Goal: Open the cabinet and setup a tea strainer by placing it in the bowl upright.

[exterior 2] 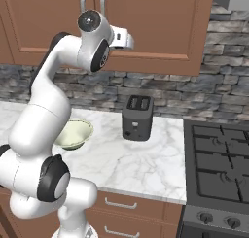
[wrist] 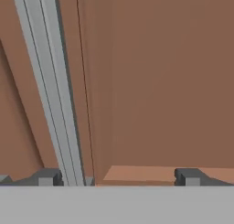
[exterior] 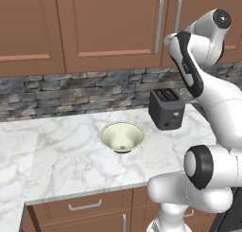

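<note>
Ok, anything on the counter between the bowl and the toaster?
No. In the left base view, bare marble counter lies between the bowl and the toaster.

I find nothing to read here: no word, label, brand, number or sign on the brown wooden wall cabinet (exterior: 108, 27), the black toaster (exterior 2: 137, 116) or the white veined marble counter (exterior: 71, 160).
</note>
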Available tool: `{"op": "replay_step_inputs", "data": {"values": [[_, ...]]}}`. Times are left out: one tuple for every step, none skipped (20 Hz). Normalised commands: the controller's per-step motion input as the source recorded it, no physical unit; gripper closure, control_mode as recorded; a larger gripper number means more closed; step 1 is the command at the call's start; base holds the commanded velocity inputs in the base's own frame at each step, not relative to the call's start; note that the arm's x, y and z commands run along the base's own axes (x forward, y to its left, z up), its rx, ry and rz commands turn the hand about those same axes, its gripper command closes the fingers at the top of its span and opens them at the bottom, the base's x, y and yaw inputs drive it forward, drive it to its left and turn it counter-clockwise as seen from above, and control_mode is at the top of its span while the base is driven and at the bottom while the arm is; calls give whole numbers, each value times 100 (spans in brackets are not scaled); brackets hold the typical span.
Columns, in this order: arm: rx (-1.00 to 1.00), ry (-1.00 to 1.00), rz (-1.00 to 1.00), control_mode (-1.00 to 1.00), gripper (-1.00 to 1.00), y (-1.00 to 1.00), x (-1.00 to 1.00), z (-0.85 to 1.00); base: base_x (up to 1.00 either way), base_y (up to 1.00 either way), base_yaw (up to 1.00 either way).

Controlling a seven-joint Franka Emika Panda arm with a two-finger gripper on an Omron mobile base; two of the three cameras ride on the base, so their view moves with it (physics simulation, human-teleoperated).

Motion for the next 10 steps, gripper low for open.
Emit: {"op": "replay_step_inputs", "data": {"values": [[0,-7,0,-100,-100,29,0,0,0,0,0],[0,-4,0,-100,-100,29,0,0,0,0,0],[0,-3,0,-100,-100,29,0,0,0,0,0],[0,-2,0,-100,-100,31,0,0,0,0,0],[0,-1,0,-100,-100,23,0,0,0,0,0],[0,0,0,-100,-100,9,0,0,0,0,0],[0,0,0,-100,-100,0,0,0,0,0,0],[0,0,0,-100,-100,0,3,0,0,0,0],[0,0,0,-100,-100,0,11,3,0,0,0],[0,2,0,-100,-100,0,9,1,0,0,0]]}}
